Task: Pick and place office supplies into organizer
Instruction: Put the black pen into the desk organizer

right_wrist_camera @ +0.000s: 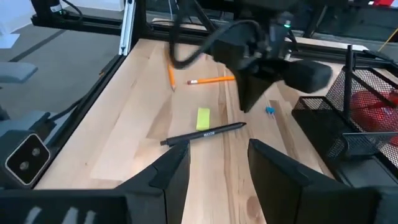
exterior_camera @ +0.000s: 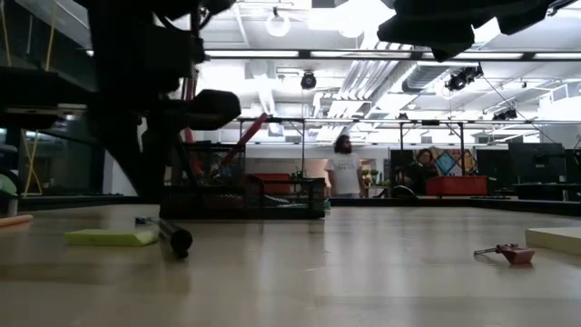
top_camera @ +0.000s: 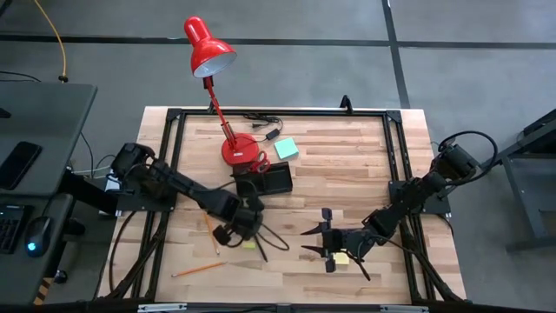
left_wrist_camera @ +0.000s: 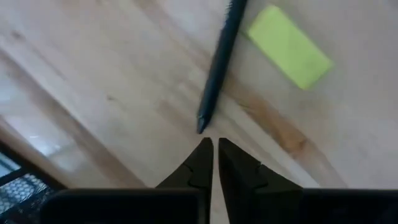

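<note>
On the wooden table [top_camera: 347,165], the left gripper [left_wrist_camera: 214,149] hangs just above the boards with its fingers almost touching, a thin slit between them, holding nothing. Just past its tips, toward twelve o'clock, lies a black pen [left_wrist_camera: 217,65], and beside that a yellow-green eraser [left_wrist_camera: 289,46]. The right gripper [right_wrist_camera: 217,165] stands about half open and empty, aimed at the same pen, whose white lettering is too small to read. Beyond lie two orange pencils [right_wrist_camera: 211,80] and a tiny blue piece [right_wrist_camera: 270,111]. Farther back stands the black mesh organizer [top_camera: 265,181], red-handled scissors [top_camera: 259,162] at its far edge, a teal note pad [top_camera: 287,149] at one o'clock and the red lamp [top_camera: 208,48] behind.
</note>
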Controlling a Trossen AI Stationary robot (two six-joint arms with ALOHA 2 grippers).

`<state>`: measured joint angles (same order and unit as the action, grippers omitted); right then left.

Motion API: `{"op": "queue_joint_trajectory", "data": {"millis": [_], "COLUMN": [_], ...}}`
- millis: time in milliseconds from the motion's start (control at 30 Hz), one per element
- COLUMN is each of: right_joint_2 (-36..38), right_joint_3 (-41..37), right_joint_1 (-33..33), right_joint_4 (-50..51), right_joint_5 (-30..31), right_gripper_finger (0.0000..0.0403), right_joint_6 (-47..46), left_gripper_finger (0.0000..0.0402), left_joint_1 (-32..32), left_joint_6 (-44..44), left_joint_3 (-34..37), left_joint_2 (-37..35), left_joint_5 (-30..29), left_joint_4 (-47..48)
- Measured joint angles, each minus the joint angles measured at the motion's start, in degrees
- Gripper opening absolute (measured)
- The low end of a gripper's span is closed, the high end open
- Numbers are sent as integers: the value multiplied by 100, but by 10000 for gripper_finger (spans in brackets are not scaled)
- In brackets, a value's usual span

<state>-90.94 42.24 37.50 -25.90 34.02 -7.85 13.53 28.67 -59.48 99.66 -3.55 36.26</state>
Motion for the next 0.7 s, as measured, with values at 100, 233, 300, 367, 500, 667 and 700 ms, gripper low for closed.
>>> {"op": "queue_joint_trajectory", "data": {"millis": [100,233,300,367,500,667,700], "right_joint_2": [-60,-216,-293,-331,-354,-354,-354], "right_joint_3": [0,0,0,0,0,0,0], "right_joint_1": [-38,-112,-146,-156,-153,-153,-160], "right_joint_4": [2,1,3,1,-85,-106,-100], "right_joint_5": [-13,-17,-21,-98,-215,-239,-234], "right_gripper_finger": [152,152,152,152,152,152,152], "right_joint_6": [-36,-150,-243,-265,-233,-219,-217], "left_gripper_finger": [49,100,125,146,170,171,169], "left_joint_1": [298,597,678,746,775,821,846], "left_joint_6": [103,87,111,139,117,358,403], "left_joint_3": [-19,-97,-98,-98,-98,-98,-98], "left_joint_2": [-2,-2,-2,-2,-2,-2,-2], "left_joint_5": [-75,-393,-476,-590,-580,-474,-343], "left_joint_4": [-50,-196,-357,-479,-639,-1133,-1290]}}
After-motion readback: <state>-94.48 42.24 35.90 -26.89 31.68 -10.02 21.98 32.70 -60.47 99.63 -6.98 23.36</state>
